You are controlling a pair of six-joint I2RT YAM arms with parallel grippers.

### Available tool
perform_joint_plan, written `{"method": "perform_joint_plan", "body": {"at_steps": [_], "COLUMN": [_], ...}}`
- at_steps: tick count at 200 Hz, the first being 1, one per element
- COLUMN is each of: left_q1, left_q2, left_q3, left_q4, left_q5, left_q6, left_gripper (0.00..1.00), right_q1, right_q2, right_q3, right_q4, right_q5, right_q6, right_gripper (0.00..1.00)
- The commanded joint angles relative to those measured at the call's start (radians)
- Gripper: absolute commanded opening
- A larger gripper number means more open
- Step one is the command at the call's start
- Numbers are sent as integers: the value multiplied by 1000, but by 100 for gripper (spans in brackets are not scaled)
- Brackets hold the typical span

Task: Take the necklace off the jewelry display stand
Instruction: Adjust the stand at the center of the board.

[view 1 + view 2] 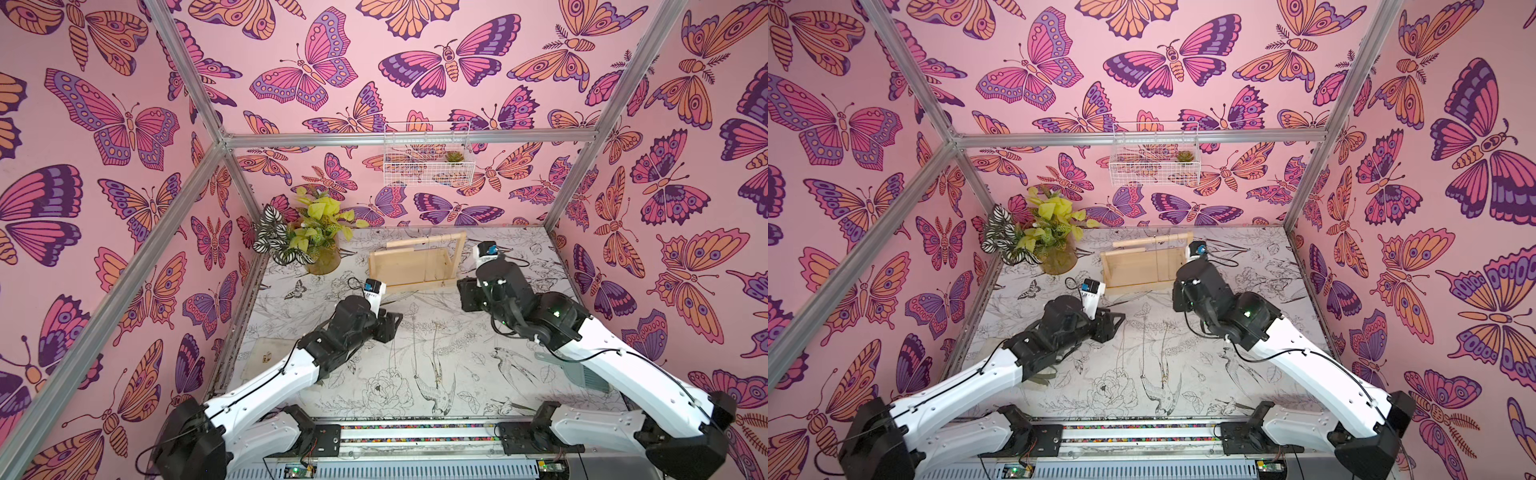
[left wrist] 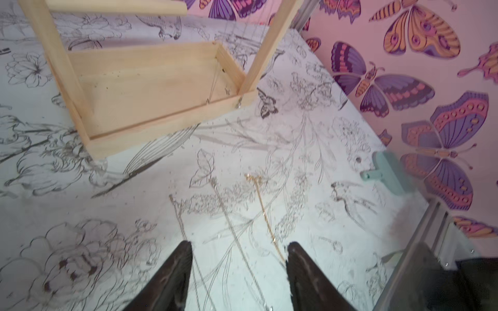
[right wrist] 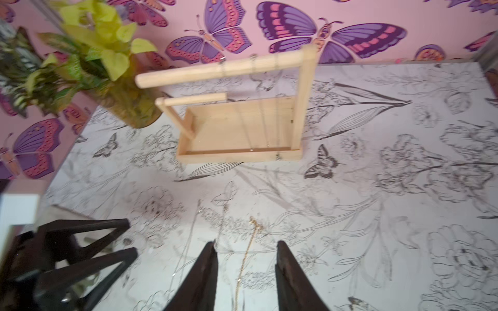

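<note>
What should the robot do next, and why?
Probably lift the right hand toward the chains hanging on the crossbar of the jewelry display stand. That hand is open and empty, a gold chain already lies on the table, and more chains hang there.

Pale matt wooden jewelry display stand [image 3: 221, 129], glinting gold metal necklace [image 3: 254, 229]

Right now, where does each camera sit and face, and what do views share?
Both top views: high behind the arm bases, looking down at the jewelry display stand; left arm and right arm show.
Left wrist: on left arm, facing table and stand past the open left gripper.
Right wrist: on right arm, facing the stand; right gripper and left gripper show.
Shared by wrist views: gold necklace on the table.
</note>
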State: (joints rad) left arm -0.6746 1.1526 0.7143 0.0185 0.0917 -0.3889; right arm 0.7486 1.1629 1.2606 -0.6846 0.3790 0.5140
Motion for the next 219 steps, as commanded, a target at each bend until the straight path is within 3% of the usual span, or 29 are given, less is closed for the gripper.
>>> {"method": "perform_joint_plan", "body": {"at_steps": [1, 32, 46, 78, 135, 187, 219], "left_q1": [14, 11, 1, -90, -120, -131, -132], "left_q2": [153, 366, 461, 600, 709, 675, 606], "left_q3": [80, 104, 163, 264, 380, 340, 274], "left_q4": [146, 571, 657, 769, 778, 762, 721], "left_q5": [77, 25, -1, -271, -530, -523, -518], "left_q6": [105, 146, 172, 333, 345, 358, 326], "left_gripper": [61, 63, 62, 63, 60, 60, 60], "right_q1": [-135, -294, -318, -338, -387, -393, -394], "right_q2": [33, 173, 213, 231, 351, 451, 513], "right_q3": [-66, -85, -84, -128, -155, -126, -56], "right_q4": [93, 243, 273, 330, 491, 618, 617], "right_q5": [-130, -307, -345, -367, -397, -391, -323], "right_q6": [-128, -122, -116, -116, -104, -138, -161], "right_gripper": [36, 35, 34, 34, 33, 48, 48]}}
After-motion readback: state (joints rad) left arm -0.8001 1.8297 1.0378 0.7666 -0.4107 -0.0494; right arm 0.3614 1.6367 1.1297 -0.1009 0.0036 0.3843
